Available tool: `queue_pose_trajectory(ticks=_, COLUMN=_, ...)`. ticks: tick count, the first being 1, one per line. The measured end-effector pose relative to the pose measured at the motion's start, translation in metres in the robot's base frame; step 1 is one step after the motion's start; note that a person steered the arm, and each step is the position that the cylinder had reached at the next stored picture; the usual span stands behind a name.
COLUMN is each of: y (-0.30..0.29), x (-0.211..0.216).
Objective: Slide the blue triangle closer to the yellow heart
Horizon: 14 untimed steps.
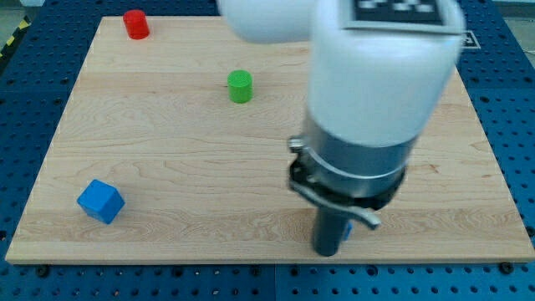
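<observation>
Pale wooden board on blue perforated bench; yellow-black hazard stripe at 10 o'clock corner. My arm fills 3 o'clock side, white housing with black-white marker on top, no readable writing. No pincer on this rig, only rod; my tip sits near board's 6 o'clock edge. Small blue sliver just beside rod, shape cannot tell. Yellow heart hidden or out of view. Blue cube at 8 o'clock, green cylinder at 12, red cylinder at 11.

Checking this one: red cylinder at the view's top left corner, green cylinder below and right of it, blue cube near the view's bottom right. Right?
Not quite. The camera view shows the blue cube near the view's bottom left, not bottom right. The red cylinder and green cylinder are as you say.
</observation>
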State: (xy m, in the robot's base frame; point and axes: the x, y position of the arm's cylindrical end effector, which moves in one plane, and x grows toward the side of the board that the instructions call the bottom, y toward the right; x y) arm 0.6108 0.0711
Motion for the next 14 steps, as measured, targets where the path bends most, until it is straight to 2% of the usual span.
queue_pose_trajectory(ticks=1, y=0.039, x=-0.026)
queue_pose_trajectory(ticks=2, y=0.043, x=-0.038)
queue_pose_trajectory(ticks=3, y=0.044, x=-0.031)
queue_pose_trajectory(ticks=5, y=0.012, x=-0.043)
queue_pose_trajectory(ticks=7, y=0.039, x=-0.061)
queue_pose_trajectory(ticks=8, y=0.035, x=-0.074)
queue_pose_trajectory(ticks=11, y=-0.039, x=-0.077)
queue_pose_trajectory(ticks=14, y=-0.007, x=-0.101)
